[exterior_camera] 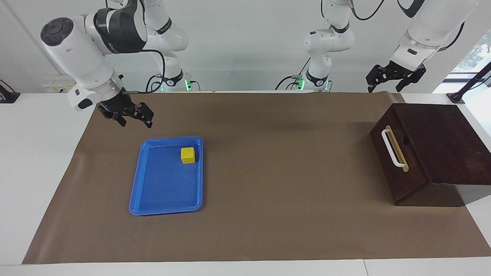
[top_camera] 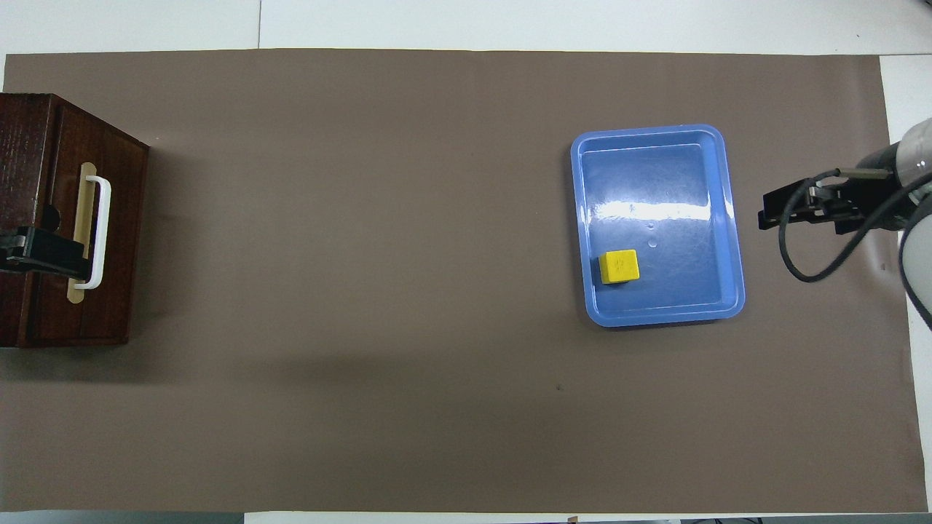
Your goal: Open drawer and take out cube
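Drawer (top_camera: 44, 218) cut off by frame edge

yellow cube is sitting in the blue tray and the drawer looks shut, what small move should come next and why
Probably none on the objects: both arms could simply retract to rest. The small yellow cube lies free in the blue plastic tray, the dark brown wooden drawer is closed, and the open right gripper and open left gripper are both raised, clear of everything and holding nothing.

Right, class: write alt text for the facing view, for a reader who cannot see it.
A yellow cube lies in a blue tray on a brown mat, with the right pincer open in the air beside the tray. The dark wooden drawer is shut, and the left pincer hangs open above the mat's edge.
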